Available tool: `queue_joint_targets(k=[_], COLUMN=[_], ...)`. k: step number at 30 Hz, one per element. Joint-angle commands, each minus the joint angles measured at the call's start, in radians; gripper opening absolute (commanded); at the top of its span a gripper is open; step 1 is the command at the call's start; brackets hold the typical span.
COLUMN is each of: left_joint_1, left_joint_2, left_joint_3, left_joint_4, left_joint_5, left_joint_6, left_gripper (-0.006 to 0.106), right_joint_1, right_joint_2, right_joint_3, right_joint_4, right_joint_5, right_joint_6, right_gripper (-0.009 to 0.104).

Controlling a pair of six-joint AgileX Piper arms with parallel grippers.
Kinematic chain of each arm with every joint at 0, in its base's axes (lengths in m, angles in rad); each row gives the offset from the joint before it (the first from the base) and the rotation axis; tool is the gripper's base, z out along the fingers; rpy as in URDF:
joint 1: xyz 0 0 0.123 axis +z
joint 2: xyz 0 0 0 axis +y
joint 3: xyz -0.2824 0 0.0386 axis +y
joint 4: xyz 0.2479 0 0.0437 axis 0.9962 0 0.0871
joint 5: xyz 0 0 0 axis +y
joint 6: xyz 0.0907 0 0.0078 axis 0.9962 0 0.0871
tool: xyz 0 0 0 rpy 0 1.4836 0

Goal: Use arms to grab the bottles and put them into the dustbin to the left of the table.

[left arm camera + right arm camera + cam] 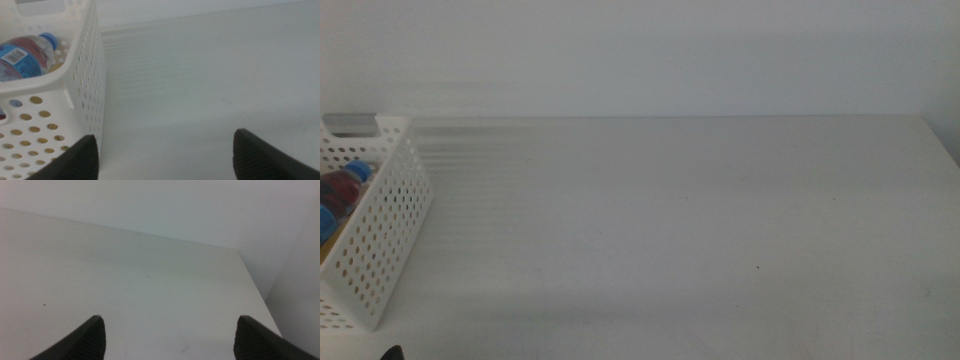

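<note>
The white perforated dustbin (392, 205) stands at the table's (680, 220) left edge. Inside it lie the clear blue-capped bottle (358, 171) and something dark red (337, 188) beside it; the rest of its contents are cut off by the picture's edge. The left wrist view shows the dustbin wall (85, 75) and the blue-capped bottle (27, 52) lying inside. My left gripper (165, 150) is open and empty, low over the table just beside the dustbin. My right gripper (170, 330) is open and empty over the table's right part.
The table's far right corner and right edge (250, 280) show in the right wrist view, with a pale wall behind. A dark tip (391, 353) of the left arm shows at the middle view's bottom edge.
</note>
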State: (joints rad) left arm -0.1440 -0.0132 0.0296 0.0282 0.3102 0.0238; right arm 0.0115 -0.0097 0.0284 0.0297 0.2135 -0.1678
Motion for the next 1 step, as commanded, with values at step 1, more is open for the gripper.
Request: queue_joint_targets(k=[1], left_joint_1=[-0.003], left_joint_2=[-0.015], left_joint_3=[0.006], left_joint_4=[0.000], left_joint_5=[-0.078], left_joint_6=[-0.010], left_gripper=[0.085], right_joint_1=[-0.006], right_joint_2=[-0.027], right_joint_3=[-0.007], right_joint_4=[-0.010], right_joint_5=[-0.081], right_joint_6=[-0.012], right_gripper=[0.067])
